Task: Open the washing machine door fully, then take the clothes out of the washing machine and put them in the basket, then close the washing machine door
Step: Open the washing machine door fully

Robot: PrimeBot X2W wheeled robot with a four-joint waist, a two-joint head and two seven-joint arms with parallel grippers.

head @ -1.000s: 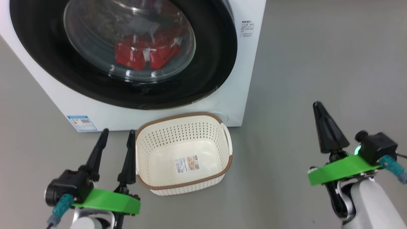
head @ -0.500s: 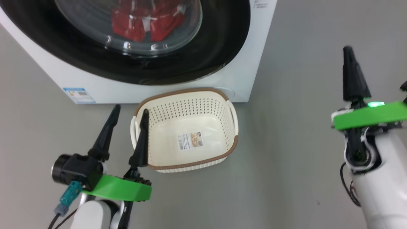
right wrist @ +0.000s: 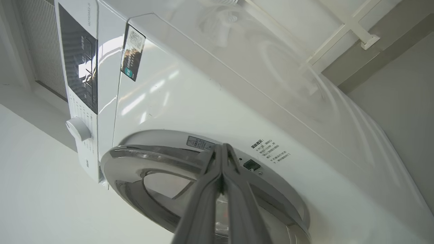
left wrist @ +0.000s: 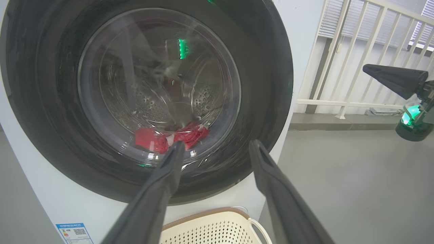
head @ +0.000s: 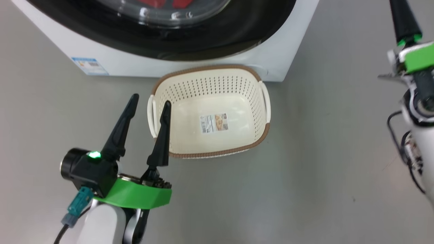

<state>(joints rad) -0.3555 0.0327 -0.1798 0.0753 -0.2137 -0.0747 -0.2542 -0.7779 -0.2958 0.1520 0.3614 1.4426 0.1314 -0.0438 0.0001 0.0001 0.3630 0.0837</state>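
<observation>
Right tool (right wrist: 222,149), fingers together, faces the closed glossy black-rimmed glass door (left wrist: 268,84) and may slip off; left tool (head: 151,100), fingers apart, could nudge the cream perforated basket (head: 203,67).

Head cam is looking steeply down from above onto the grey floor (head: 322,152), clipping just the bottom front of the big white boxy front-loading washing machine (head: 118,67) and taking in the whole small cream-white perforated plastic basket (head: 237,88). Left wrist cam is sitting low and near, facing the round glossy black-rimmed glass door (left wrist: 264,84) almost square-on. Right wrist cam is sitting close by the door's edge, rolled sideways, looking along the washer's front toward its dark control panel (right wrist: 78,67). Head and left wrist are sharing the door's lower rim, the basket rim and the blue label sticker (left wrist: 74,233).
</observation>
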